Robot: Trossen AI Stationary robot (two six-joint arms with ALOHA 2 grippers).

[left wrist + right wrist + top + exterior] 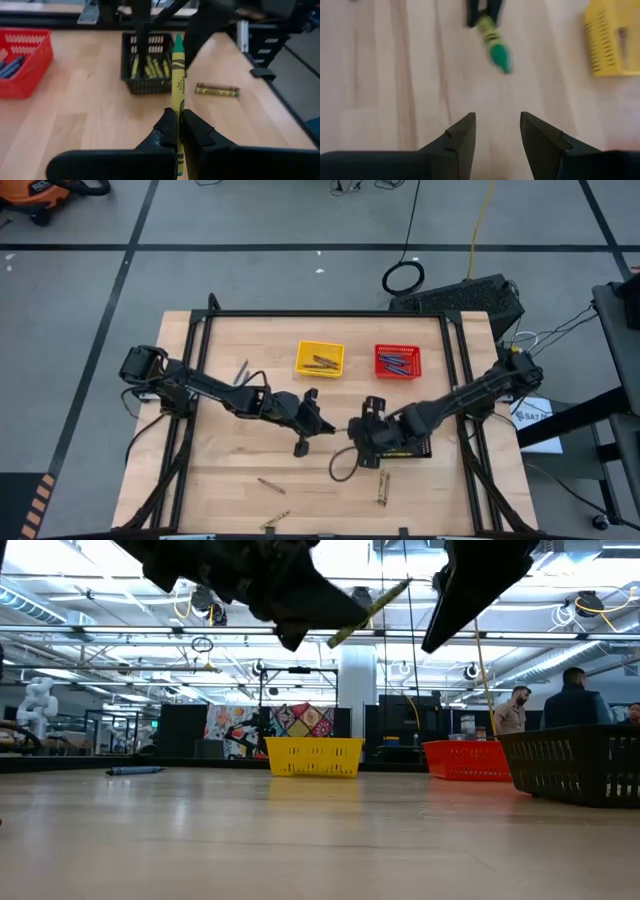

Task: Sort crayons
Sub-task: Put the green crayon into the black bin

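Clamping a yellow-green wax crayon point(177, 75), the left gripper point(178, 131) is hovering mid-table; the right gripper point(497, 132) is facing it, fingers apart.

This is a big lab or workshop. The low view shows a very high ceiling with long bright lights point(90, 590), pipes and hanging cables. Three people point(560, 700) stand far back by dark desks. A white robot figure point(38, 700) stands at the side. The wooden table point(230, 480) sits on a grey floor with black lines.
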